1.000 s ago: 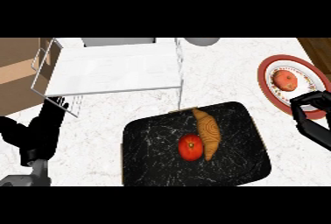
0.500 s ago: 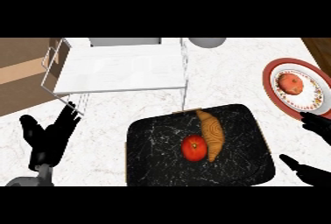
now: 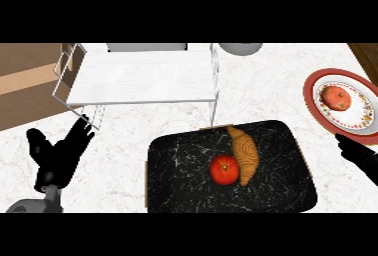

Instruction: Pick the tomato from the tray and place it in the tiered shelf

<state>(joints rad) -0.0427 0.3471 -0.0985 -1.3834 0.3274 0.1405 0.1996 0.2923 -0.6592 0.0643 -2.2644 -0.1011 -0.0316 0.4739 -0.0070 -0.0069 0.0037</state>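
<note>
The tomato [image 3: 224, 169] lies beside a croissant [image 3: 245, 155] mid-tray [image 3: 184, 190], left hand [image 3: 60, 155] fingers released by the shelf [image 3: 140, 80], right hand [image 3: 360, 159] fingers unclear at the edge.

A tray [image 3: 295, 190] sat at the counter's [image 3: 133, 145] front centre, with a tomato [image 3: 224, 169] on it touching a croissant [image 3: 245, 155] to its right. The tiered shelf [image 3: 144, 80] stood behind-left. A plate [image 3: 314, 100] holding fruit [image 3: 339, 98] lay far right.
</note>
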